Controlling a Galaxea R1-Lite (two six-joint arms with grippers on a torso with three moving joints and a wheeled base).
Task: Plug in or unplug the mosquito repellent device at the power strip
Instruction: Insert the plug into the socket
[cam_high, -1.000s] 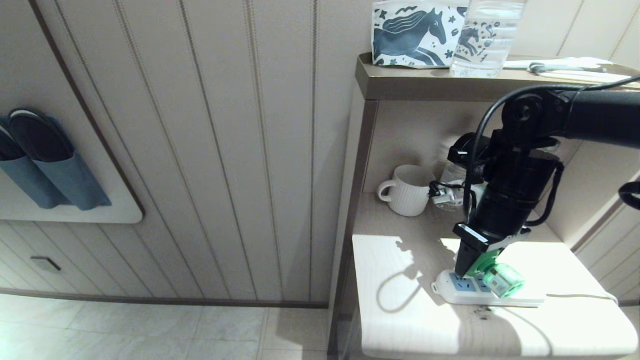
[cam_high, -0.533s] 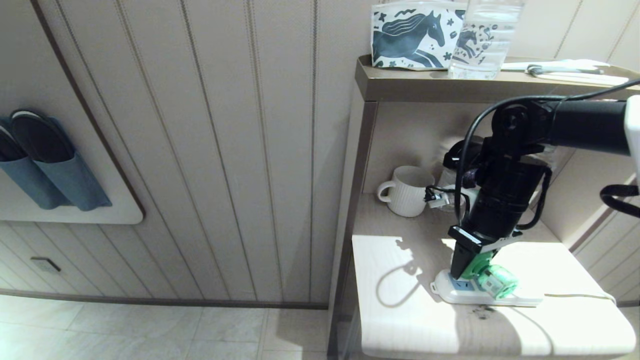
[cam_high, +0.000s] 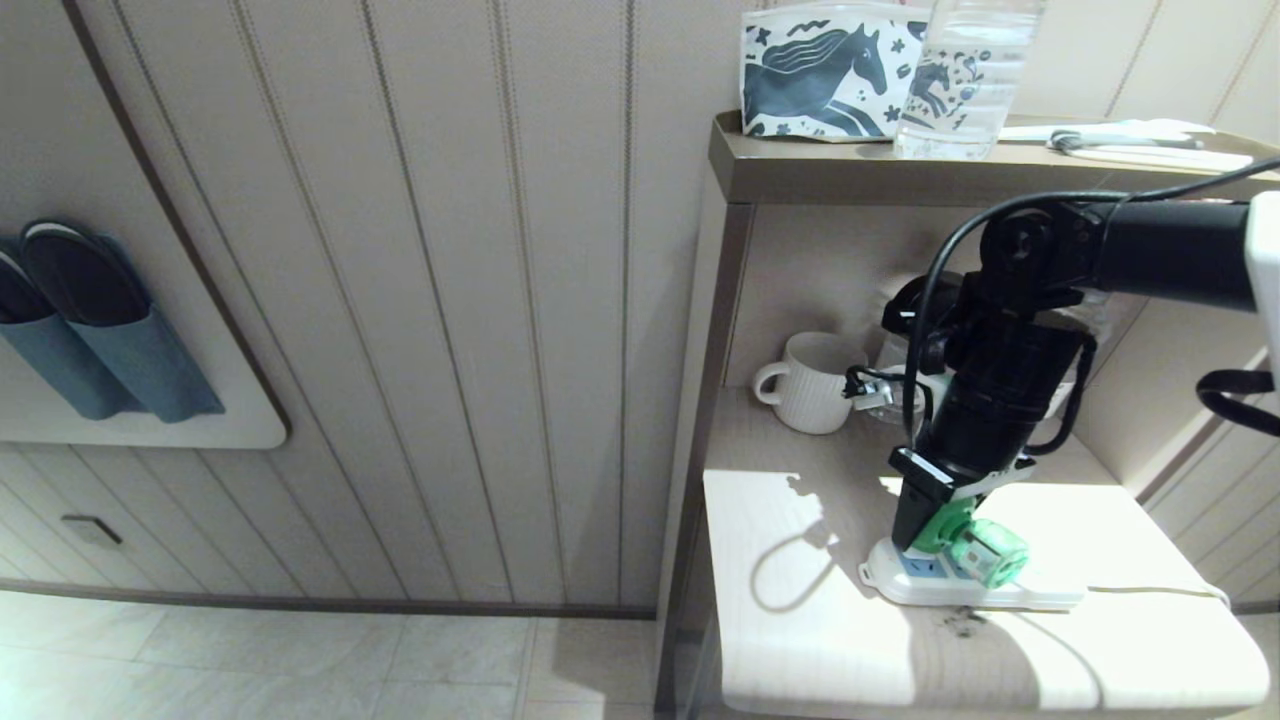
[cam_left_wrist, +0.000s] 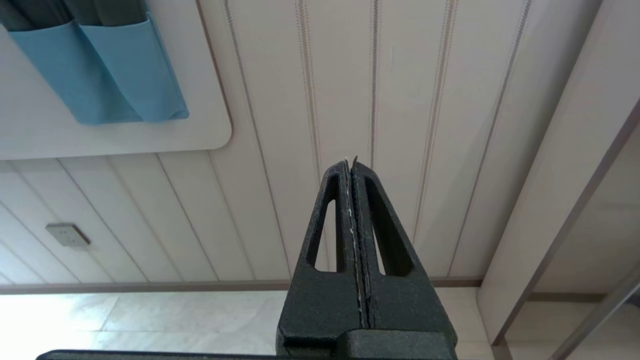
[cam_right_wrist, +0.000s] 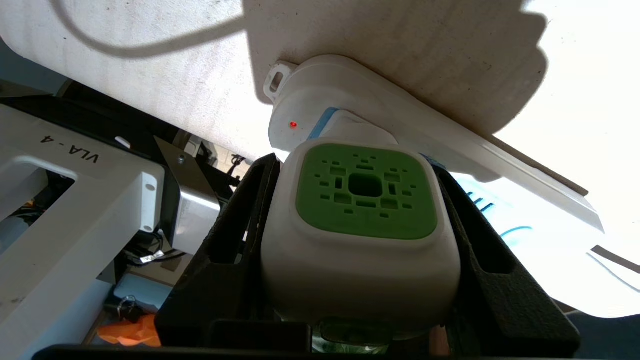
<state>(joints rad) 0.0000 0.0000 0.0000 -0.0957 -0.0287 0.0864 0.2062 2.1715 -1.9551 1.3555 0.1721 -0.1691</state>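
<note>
Head view, left to right. Two blue wall pockets (cam_high: 90, 355) holding dark slippers hang on the panelled wall. The left gripper (cam_left_wrist: 352, 167), seen only in its wrist view, faces that wall with its fingers (cam_left_wrist: 327, 240) pressed together, empty. A white ribbed mug (cam_high: 815, 382) stands at the back of the lower shelf surface (cam_high: 790, 620). The right gripper (cam_high: 935, 525) points down over the near end of the power strip (cam_high: 965, 590), which lies flat on that surface. Its fingers (cam_right_wrist: 235, 235) clamp both sides of the mosquito repellent device (cam_high: 975, 550): white head, green centre, green bottle tilted rightward. The device sits against the strip's end socket panel; whether its pins are seated cannot be told. Above, a horse-print pouch (cam_high: 825, 80) and clear water bottle (cam_high: 965, 80) occupy the top shelf.
</note>
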